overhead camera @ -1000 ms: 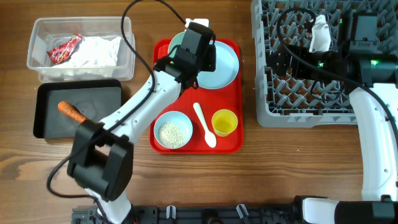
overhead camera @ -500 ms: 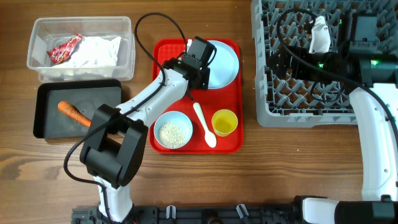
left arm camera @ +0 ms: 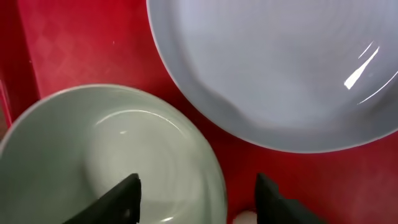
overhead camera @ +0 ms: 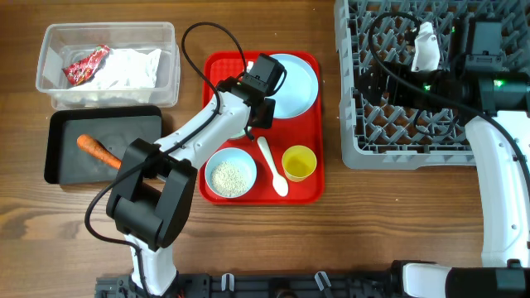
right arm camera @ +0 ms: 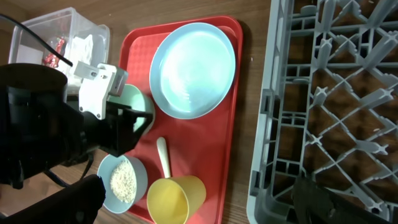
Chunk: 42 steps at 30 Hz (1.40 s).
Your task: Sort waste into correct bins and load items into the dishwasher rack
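My left gripper (overhead camera: 261, 89) hangs low over the red tray (overhead camera: 225, 74) and is open (left arm camera: 199, 196). It straddles the rim of the pale-green bowl (left arm camera: 112, 155), one finger inside and the other outside over the tray. The bowl (right arm camera: 134, 109) is empty and mostly hidden under the arm from overhead. Right beside it lies the round light-blue plate (overhead camera: 296, 83). On the tray's front half are a light-blue bowl (overhead camera: 230, 175) with white rice grains, a white spoon (overhead camera: 272, 166) and a yellow cup (overhead camera: 299, 162). My right gripper (overhead camera: 377, 83) is open and empty over the grey dishwasher rack (overhead camera: 431, 141).
A clear tub (overhead camera: 51, 83) at the back left holds a red wrapper (overhead camera: 87, 64) and a white napkin (overhead camera: 128, 68). In front of it a black tray (overhead camera: 132, 157) holds an orange carrot piece (overhead camera: 96, 149). Cables loop over the tray's back edge.
My left gripper has dropped toward the tray's middle and gone from shut to open. The pale-green bowl no longer shows at the tray's back left corner. The right arm is still.
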Each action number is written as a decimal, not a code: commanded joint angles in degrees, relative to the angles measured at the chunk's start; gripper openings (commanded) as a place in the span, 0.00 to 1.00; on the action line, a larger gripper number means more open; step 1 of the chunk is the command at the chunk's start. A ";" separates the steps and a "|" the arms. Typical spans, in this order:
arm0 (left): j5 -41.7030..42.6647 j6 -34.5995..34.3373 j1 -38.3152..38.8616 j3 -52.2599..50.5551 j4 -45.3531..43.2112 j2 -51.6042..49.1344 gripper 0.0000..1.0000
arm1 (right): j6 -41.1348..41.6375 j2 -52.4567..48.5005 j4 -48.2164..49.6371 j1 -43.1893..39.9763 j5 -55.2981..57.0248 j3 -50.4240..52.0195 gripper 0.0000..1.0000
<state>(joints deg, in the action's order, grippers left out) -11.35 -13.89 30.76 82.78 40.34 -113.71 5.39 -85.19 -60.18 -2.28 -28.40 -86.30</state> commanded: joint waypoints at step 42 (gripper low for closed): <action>11.56 -3.74 6.25 -20.74 6.03 10.05 0.39 | -0.68 -0.22 -0.68 0.09 1.05 -0.96 1.00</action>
<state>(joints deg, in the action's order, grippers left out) -0.19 -16.82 36.97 62.28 47.44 -103.31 5.13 -85.19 -60.86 -2.28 -28.01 -86.30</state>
